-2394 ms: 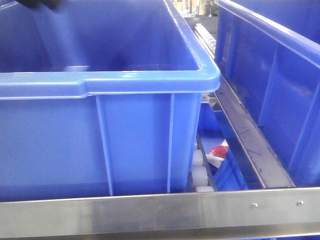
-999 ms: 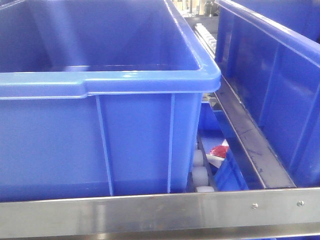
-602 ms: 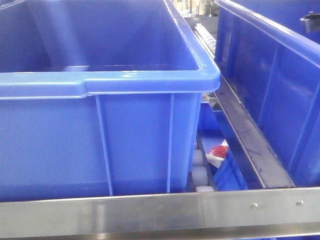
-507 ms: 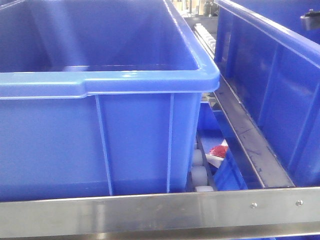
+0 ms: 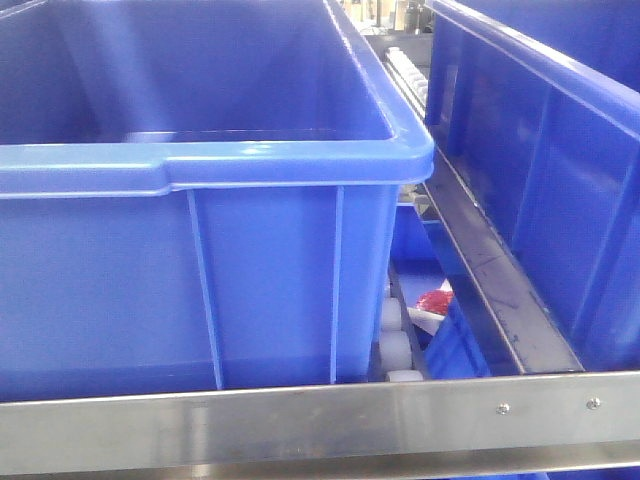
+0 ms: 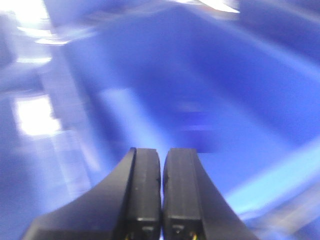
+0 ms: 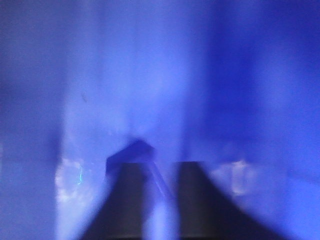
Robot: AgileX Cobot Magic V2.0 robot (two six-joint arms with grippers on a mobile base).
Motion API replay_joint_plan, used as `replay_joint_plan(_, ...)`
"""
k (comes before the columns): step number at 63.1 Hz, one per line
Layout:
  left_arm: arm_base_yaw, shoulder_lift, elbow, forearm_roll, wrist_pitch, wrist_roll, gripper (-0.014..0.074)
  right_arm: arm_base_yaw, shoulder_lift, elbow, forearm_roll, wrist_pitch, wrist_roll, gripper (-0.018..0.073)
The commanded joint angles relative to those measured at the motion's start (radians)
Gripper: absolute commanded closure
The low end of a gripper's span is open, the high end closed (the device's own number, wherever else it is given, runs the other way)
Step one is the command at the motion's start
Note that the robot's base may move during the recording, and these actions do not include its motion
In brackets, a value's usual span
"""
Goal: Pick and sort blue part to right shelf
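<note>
Front view: the right shelf (image 5: 300, 425), a steel rack with a screwed front rail, carries a large blue crate (image 5: 200, 170) on the left and a second crate (image 5: 540, 150) on the right; white rollers (image 5: 395, 345) and a dark steel divider (image 5: 480, 270) lie between them, with a small red-and-white scrap (image 5: 432, 303) down in the gap. Neither arm shows in this view. Left wrist view: the left gripper (image 6: 161, 165) has its two black pads pressed flat together with nothing between them, over a blurred blue surface. Right wrist view is badly smeared: the right gripper (image 7: 157, 172) shows two dark fingers with a narrow gap, and a small dark blue angular shape sits at the tip of the left-hand finger; I take this, without certainty, to be the blue part (image 7: 131, 152), held or just touching, and cannot say whether the jaws clamp it. A small blurred darker-blue object, possibly a blue part, also shows inside the crate in the left wrist view. Judgement: the step in hand looks like carrying the part over a crate on the shelf for release. To do it well, bring the gripper well inside the crate walls, slow down, lower close to the floor, then part the fingers fully before lifting straight up. No brand, label or legible writing in any view.
</note>
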Motion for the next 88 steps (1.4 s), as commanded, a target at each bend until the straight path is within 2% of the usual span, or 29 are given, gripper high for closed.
replay_joint_plan(1,-0.003,-0.051,0.012,0.115,-0.060,-0.118,0.0473,-0.007,-0.132,0.021,0.004,-0.057,-0.010,0.0498)
replay_joint_plan(13,-0.003,-0.140,0.095,0.107,-0.062,-0.128,0.0473,-0.006,-0.403,0.242,0.077,-0.161,-0.010,0.0501)
replay_joint_plan(22,-0.003,-0.143,0.107,0.093,-0.070,-0.128,0.0473,-0.006,-0.625,0.432,0.088,-0.239,-0.010,0.0501)
replay_joint_plan(36,-0.003,-0.143,0.107,0.105,-0.091,-0.128,0.0473,-0.006,-0.974,0.639,0.092,-0.250,-0.010,0.0501)
replay_joint_plan(47,-0.003,-0.143,0.111,0.123,-0.084,-0.128,0.0473,-0.006,-1.188,0.707,0.093,-0.253,-0.010,0.0501)
replay_joint_plan(58,-0.003,-0.143,0.111,0.123,-0.084,-0.128,0.0473,-0.006,-1.288,0.711,0.094,-0.269,-0.010,0.0501)
replay_joint_plan(88,-0.003,-0.143,0.112,0.123,-0.084,-0.128,0.0473,-0.006,-1.289,0.713,0.094,-0.262,-0.010,0.0501)
